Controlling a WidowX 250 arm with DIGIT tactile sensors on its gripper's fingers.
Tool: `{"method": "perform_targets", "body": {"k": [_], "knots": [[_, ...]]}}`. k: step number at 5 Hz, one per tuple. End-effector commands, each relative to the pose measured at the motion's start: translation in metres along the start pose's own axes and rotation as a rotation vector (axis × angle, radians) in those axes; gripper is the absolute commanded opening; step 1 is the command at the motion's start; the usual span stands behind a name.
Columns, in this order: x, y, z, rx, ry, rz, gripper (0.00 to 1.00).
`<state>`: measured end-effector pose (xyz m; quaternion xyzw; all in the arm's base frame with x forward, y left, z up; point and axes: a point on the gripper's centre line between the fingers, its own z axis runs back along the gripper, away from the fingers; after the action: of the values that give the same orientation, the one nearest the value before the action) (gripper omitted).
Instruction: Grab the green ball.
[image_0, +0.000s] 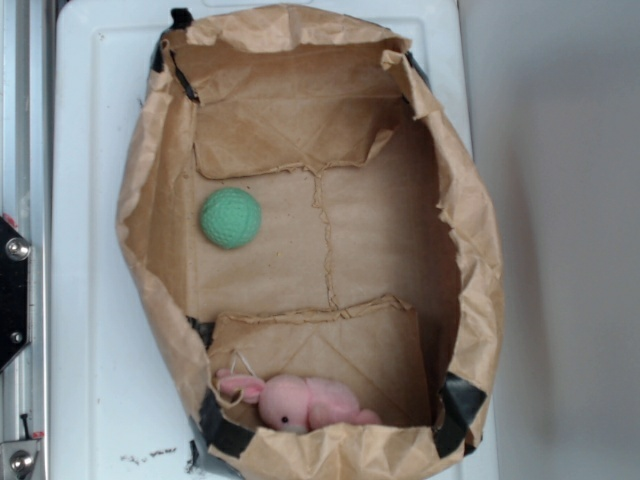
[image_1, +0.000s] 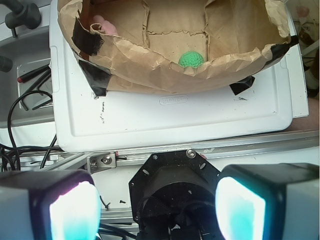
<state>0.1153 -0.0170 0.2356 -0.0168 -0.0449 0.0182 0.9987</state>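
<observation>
The green ball is a small knitted mint-green sphere lying on the floor of an open brown paper bag, toward its left wall. In the wrist view the green ball peeks over the bag's crumpled near rim. My gripper is open, its two glowing pads wide apart with nothing between them. It sits well back from the bag, over the black robot base. The gripper does not show in the exterior view.
A pink plush bunny lies at the bag's near end, a bit of it showing as the bunny in the wrist view. The bag rests on a white plastic lid. An aluminium rail and black cables lie nearby.
</observation>
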Motion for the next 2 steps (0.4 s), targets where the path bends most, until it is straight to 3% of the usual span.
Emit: {"method": "perform_targets", "body": {"k": [1,2], "knots": [[0.000,0.000,0.000,0.000,0.000,0.000,1.00],[0.038,0.014,-0.021,0.050,-0.023,0.002,1.00]]}}
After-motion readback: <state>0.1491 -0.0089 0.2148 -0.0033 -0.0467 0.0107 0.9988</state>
